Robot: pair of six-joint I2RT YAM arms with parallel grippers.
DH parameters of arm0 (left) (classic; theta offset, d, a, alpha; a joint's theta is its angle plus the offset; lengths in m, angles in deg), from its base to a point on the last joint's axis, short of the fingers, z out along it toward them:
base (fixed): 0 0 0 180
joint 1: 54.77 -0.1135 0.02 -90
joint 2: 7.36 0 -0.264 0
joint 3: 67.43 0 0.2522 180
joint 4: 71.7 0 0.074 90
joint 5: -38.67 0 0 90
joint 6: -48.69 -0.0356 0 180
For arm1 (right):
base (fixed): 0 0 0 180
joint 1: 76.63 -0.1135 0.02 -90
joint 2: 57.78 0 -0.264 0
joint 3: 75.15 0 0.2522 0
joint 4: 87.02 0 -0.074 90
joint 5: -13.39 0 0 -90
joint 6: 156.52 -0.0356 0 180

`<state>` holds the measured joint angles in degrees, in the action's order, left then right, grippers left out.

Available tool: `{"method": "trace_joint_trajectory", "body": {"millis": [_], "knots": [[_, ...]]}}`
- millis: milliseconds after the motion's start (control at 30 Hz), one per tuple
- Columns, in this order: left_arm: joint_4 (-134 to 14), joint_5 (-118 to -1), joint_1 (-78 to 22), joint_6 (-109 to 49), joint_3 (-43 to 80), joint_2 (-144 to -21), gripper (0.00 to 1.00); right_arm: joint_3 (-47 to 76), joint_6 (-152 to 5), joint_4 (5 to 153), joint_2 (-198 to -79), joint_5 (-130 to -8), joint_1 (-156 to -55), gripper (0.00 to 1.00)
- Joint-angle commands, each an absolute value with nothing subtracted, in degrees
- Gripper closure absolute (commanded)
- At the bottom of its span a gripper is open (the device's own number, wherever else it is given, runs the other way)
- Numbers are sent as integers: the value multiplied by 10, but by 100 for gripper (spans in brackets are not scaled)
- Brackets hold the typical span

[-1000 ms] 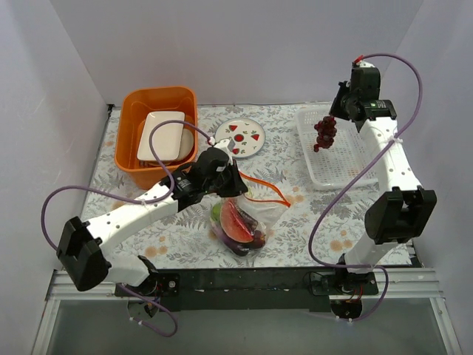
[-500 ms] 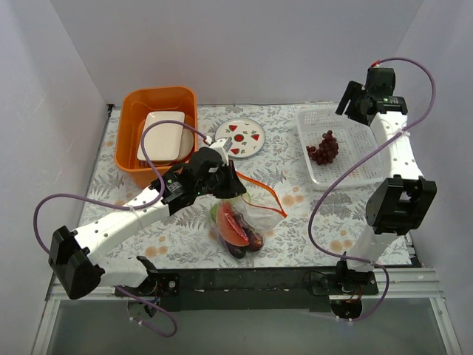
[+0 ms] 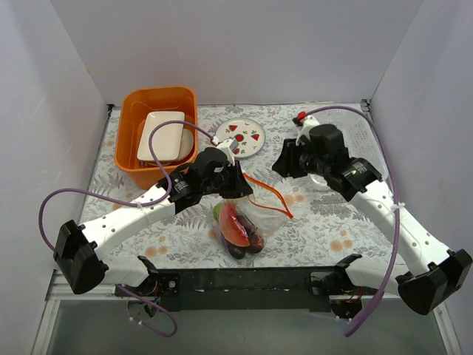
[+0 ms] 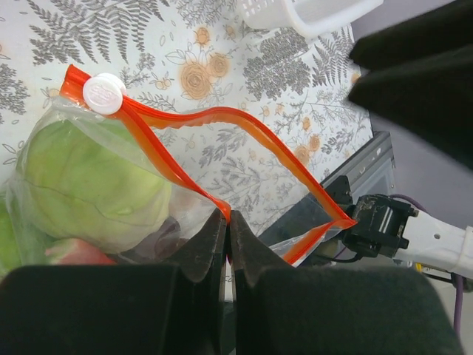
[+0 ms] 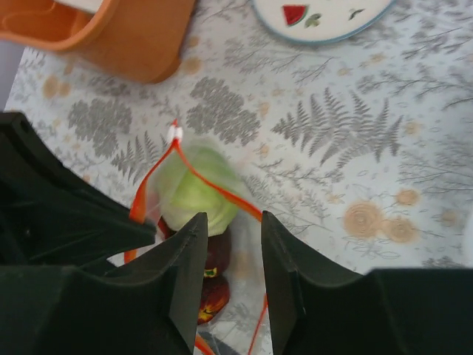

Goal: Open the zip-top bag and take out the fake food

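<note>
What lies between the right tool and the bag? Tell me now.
Only bare flowered tablecloth between right tool and bag, shown in the top view.

the right end effector [image 5: 233,222] hangs open above the zip-top bag [image 5: 238,248], green fake food [image 5: 194,194] inside.

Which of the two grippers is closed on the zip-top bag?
The left gripper: its jaws pinch the zip-top bag at the orange zip strip. The right gripper is open and holds nothing.
</note>
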<state>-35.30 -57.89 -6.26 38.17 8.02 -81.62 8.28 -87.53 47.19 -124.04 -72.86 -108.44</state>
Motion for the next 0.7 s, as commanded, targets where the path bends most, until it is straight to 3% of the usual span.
{"method": "trace_joint_trajectory", "body": {"millis": [0,267,667], "knots": [[-369,-566,-40,392,82,-802,100,23,-908,523,-1239,-693,-1134,59],[-386,-529,-16,429,65,-782,100,-85,-925,589,-1245,-620,-1164,59],[-404,-531,-8,435,92,-787,100,-164,-960,672,-1251,-639,-1190,21]]}}
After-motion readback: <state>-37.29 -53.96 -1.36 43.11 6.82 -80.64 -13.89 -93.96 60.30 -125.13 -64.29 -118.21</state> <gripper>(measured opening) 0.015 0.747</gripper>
